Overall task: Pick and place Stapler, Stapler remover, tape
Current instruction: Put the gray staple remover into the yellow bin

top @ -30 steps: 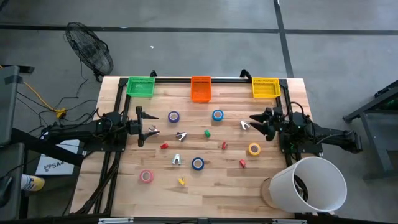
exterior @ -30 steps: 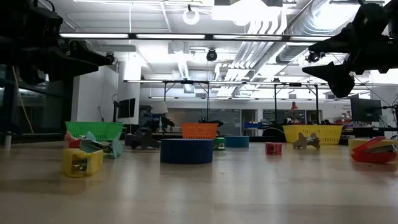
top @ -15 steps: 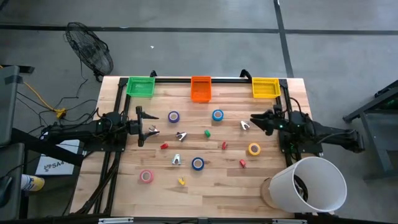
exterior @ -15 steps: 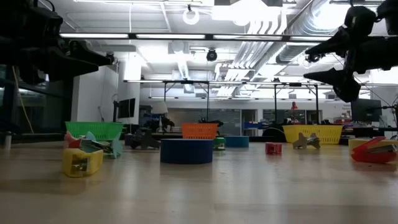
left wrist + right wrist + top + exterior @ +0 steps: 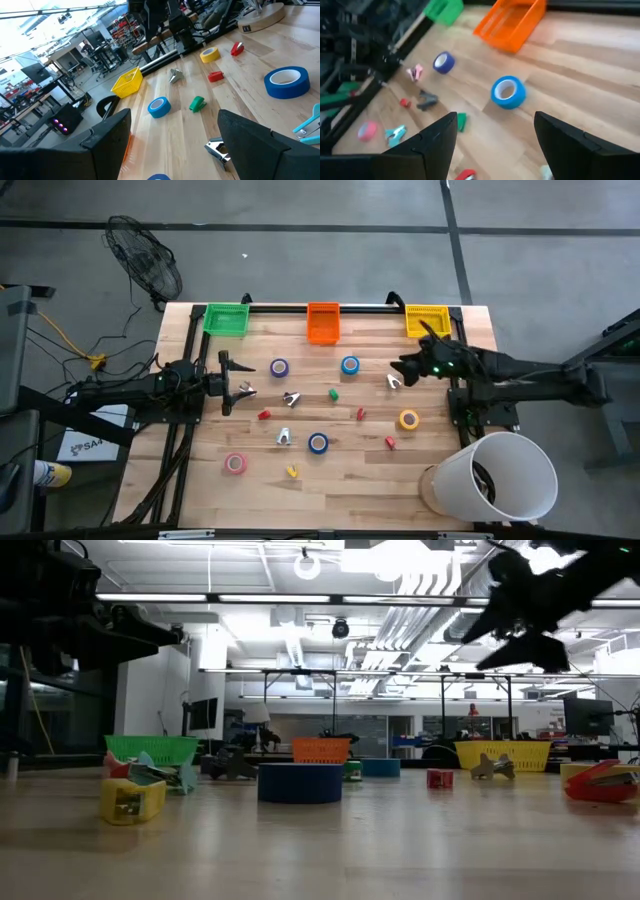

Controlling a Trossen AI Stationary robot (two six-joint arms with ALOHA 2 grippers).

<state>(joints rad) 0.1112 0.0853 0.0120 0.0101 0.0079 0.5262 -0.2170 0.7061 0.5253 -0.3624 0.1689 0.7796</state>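
High view: right end effector point(image 5: 404, 366) spread, empty, above open wood near the blue tape point(image 5: 349, 365)

3 bins point(image 5: 322, 322) line the table's point(image 5: 200, 490) 12 o'clock edge. Tape rolls point(image 5: 349, 365) and small clips point(image 5: 290, 398) scatter across the middle. A bucket point(image 5: 495, 475) lies at 4 o'clock. The left tool point(image 5: 236, 385) sits at 9 o'clock, the right tool point(image 5: 404, 366) at 2 o'clock, above a clip.
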